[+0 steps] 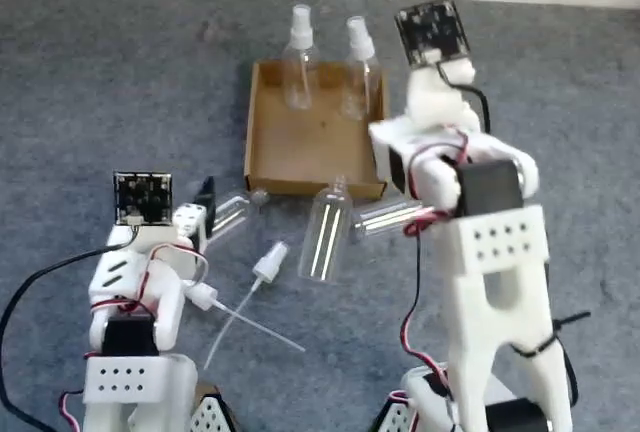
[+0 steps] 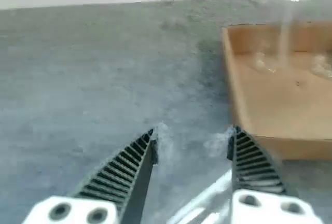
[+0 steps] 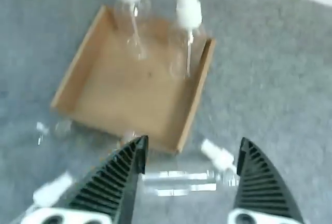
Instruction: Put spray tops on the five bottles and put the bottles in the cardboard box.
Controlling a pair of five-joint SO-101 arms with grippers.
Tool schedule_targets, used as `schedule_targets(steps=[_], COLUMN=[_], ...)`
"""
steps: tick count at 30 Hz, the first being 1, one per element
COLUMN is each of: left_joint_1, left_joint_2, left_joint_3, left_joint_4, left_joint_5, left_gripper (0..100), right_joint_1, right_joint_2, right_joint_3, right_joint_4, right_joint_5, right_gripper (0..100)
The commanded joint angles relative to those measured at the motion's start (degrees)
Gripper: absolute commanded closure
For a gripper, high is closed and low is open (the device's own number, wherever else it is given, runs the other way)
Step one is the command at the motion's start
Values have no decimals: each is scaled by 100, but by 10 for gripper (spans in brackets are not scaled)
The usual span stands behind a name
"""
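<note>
Here, high view plus both wrist views. Cardboard box (image 1: 300,157) sits mid-table on the grey mat (image 1: 120,82). Capped bottle A (image 1: 298,67) and capped bottle B (image 1: 358,72) stand upright inside it, side by side at the far wall, each w/ a white spray top.

Left gripper (image 2: 192,132): jaws wide apart, gripping nothing, low over the mat near the box's near-left corner. Clear bottle C (image 2: 202,211) lies on its side below and between the fingers; contact cannot be told.

Uncapped bottle D (image 1: 327,227) lies on the mat just in front of the box's near wall, neck toward the box.

Right gripper (image 3: 192,142): jaws also wide apart and empty, above bottle E (image 3: 179,181). Bottle E lies on its side near the box's near-right corner w/ no spray top fitted.

Loose spray top (image 1: 270,260) w/ long dip tube lies on the mat between the arms, just beside bottle D.
</note>
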Motion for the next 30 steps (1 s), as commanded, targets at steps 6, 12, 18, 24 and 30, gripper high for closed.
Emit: schedule_targets(steps=[6, 12, 18, 24, 30], left_joint_1=[-497, -523, -505, -505, -523], left_joint_2=[-13, 84, 1666, 3626, 3512], left_joint_3=[-1543, -3125, -4242, -5587, -6237], left_joint_4=[1943, 3982, 4914, 6145, 6813], left_joint_5=[-800, -1635, -2066, -2576, -3015], left_gripper=[809, 809, 811, 808, 806], right_joint_1=[48, 787, 1525, 1780, 2053], right_joint_2=[-936, -1288, -1815, -2308, -2308], right_joint_3=[338, 1516, 2835, 3741, 3987], right_joint_4=[1481, 1938, 1895, 1938, 1912], right_joint_5=[431, 1301, 2224, 2752, 3191], right_gripper=[784, 784, 784, 784, 784])
